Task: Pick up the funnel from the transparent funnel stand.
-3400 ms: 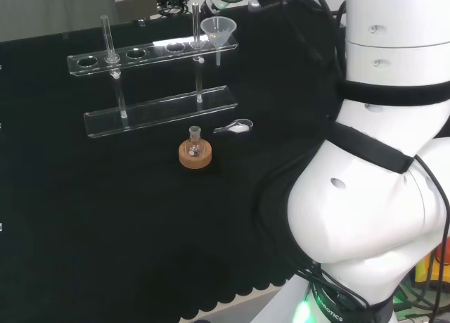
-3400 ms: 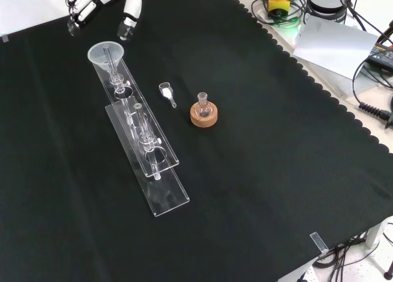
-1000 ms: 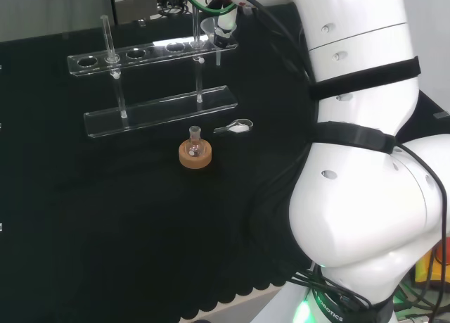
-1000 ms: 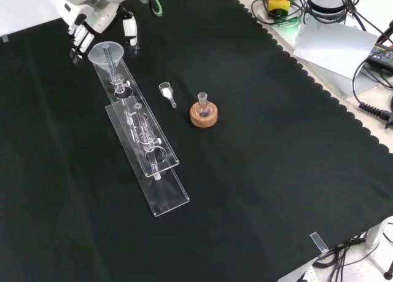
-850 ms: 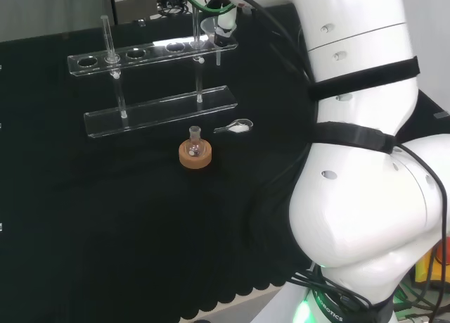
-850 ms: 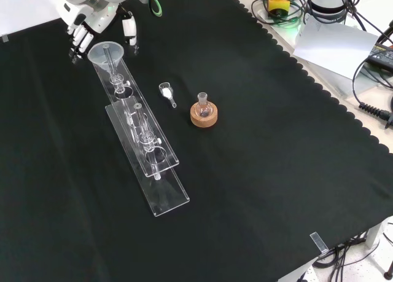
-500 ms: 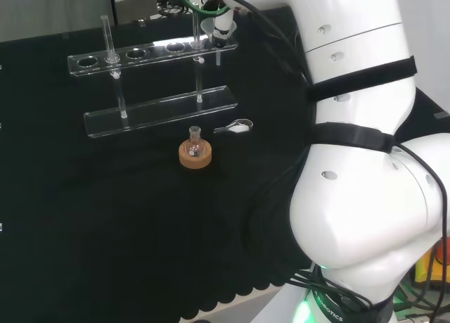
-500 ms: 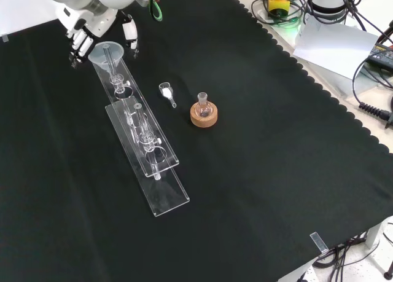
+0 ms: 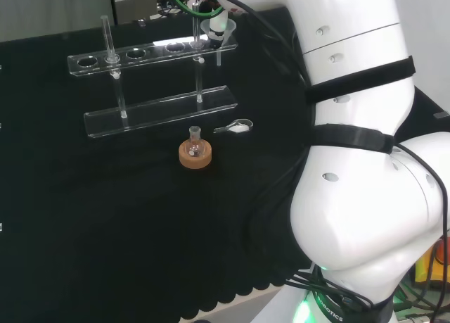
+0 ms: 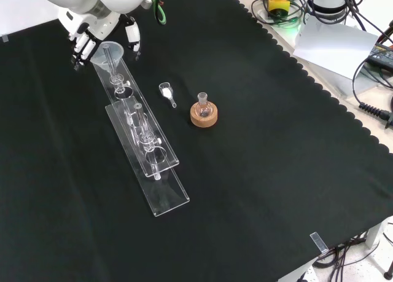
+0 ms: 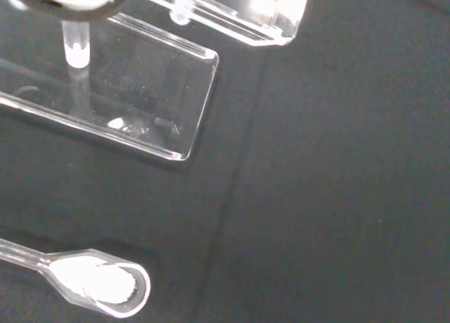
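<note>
Spread hand (image 10: 98,25) over the funnel (image 10: 109,53) in the front view, fingers to the left of the cone's rim and thumb (image 10: 132,39) to its right, straddling without visibly closing on it; contact not clear enough to call. Seated at the far end of the transparent funnel stand (image 10: 161,196), stem down through the top rail. In the head view, at the rack's right end (image 9: 219,33), partly covered by a finger. Lower and closer round the cone than half a second ago; funnel, spoon (image 10: 166,92) and corked flask (image 10: 202,112) unmoved
</note>
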`<state>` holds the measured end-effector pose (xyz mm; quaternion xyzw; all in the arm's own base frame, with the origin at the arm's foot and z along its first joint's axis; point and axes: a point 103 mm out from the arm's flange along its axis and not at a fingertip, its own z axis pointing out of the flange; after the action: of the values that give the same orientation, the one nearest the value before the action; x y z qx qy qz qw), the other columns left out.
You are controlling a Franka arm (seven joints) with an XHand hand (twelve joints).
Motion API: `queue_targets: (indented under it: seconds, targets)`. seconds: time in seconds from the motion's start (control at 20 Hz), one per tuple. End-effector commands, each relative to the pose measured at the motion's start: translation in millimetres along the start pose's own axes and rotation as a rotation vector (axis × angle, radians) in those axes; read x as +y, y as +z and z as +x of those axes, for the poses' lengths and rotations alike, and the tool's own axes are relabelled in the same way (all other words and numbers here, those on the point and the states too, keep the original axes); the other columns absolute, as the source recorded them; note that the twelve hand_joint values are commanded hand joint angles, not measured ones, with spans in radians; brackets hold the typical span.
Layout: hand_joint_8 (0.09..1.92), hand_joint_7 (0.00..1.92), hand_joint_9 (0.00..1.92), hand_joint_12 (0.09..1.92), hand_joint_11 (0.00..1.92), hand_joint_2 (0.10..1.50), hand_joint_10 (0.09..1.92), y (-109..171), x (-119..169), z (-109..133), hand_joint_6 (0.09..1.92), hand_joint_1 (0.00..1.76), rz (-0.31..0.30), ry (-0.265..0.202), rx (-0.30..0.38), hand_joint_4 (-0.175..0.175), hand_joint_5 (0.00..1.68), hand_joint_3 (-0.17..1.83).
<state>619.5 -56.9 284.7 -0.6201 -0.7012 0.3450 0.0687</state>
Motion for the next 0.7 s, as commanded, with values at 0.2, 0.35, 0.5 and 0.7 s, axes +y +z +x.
queue_targets:
  seconds: [0.2,0.35,0.5,0.7]
  targets:
    - [0.58,0.02,0.46,1.39,0.22,0.66,0.67,0,-1,0,0.09,0.78,0.002,0.018,-0.009,0.041,0.18,0.48]
    - [0.58,0.03,0.47,1.39,0.23,0.66,0.67,0,-1,-2,0.09,0.78,-0.004,0.007,-0.011,0.041,0.20,0.49]
    - [0.59,0.04,0.48,1.38,0.24,0.66,0.65,6,1,-15,0.09,0.78,-0.006,0.020,0.000,0.042,0.24,0.51]
    - [0.59,0.05,0.46,1.38,0.24,0.66,0.64,3,-2,-9,0.09,0.78,-0.004,0.022,-0.027,0.041,0.26,0.51]
